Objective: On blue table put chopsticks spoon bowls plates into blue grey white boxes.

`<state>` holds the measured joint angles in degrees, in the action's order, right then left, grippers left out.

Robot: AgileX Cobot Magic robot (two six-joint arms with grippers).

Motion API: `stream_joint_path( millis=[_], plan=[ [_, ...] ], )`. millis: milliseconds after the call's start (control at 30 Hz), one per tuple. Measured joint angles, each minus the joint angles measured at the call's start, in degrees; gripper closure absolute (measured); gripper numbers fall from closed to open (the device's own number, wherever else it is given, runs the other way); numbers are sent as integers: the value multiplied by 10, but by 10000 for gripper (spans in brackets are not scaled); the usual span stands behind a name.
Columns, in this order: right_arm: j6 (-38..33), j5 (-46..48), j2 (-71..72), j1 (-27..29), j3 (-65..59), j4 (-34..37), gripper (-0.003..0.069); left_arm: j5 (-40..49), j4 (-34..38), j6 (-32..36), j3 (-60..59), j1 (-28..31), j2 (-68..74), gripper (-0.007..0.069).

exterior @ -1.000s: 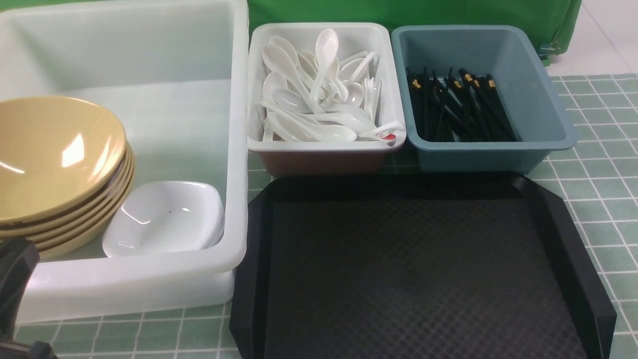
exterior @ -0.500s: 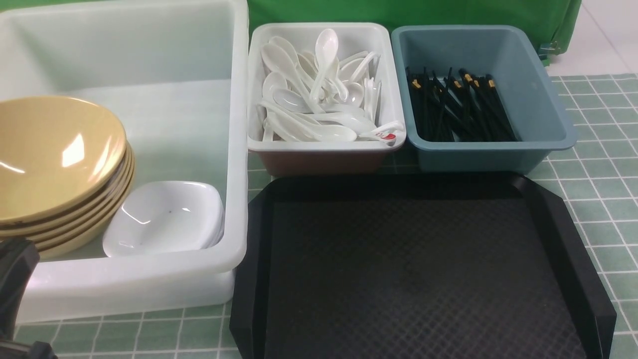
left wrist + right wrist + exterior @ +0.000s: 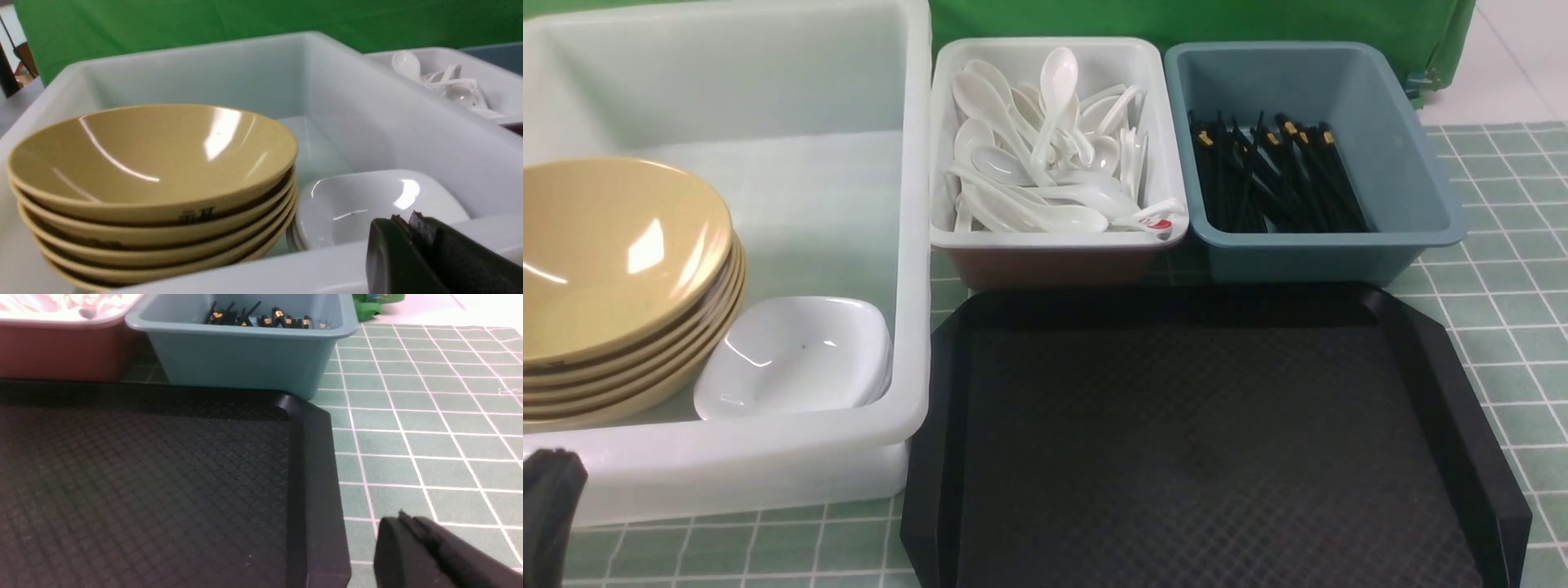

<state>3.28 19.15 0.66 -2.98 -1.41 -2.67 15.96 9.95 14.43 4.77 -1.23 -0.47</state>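
Several stacked tan bowls point(image 3: 613, 269) and stacked white plates point(image 3: 792, 355) sit in the large white tub point(image 3: 907, 245). White spoons point(image 3: 1045, 155) fill the small white bin point(image 3: 1054, 238). Black chopsticks point(image 3: 1274, 175) lie in the blue-grey bin point(image 3: 1421, 171). My left gripper point(image 3: 551, 490) is shut and empty, low at the tub's near wall; in the left wrist view its tip point(image 3: 404, 222) is in front of the plates point(image 3: 367, 204) and beside the bowls point(image 3: 155, 163). My right gripper point(image 3: 404, 522) is shut and empty over the table point(image 3: 429, 437), beside the black tray's corner.
A black textured tray point(image 3: 1209, 441) lies empty in front of the two small bins. Grid-cloth table point(image 3: 1503, 310) shows to the right of the tray. A green backdrop point(image 3: 1217, 20) hangs behind the bins.
My left gripper has dropped lower and further out of the front view's bottom left corner. Nothing else has moved.
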Motion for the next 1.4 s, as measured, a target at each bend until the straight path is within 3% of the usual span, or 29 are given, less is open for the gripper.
stream_joint_path(
  millis=[200,300,767,1400],
  plan=[
    [0,0,0,0,0,0,622,6,-90,-183,-56,-10,-2,620],
    [0,0,0,0,0,0,620,8,-94,-215,-62,-13,-2,620],
    [0,0,0,0,0,0,610,30,-55,-131,-61,-13,-3,620],
    [0,0,0,0,0,0,593,30,-55,-126,-61,-13,-3,620]
  ],
)
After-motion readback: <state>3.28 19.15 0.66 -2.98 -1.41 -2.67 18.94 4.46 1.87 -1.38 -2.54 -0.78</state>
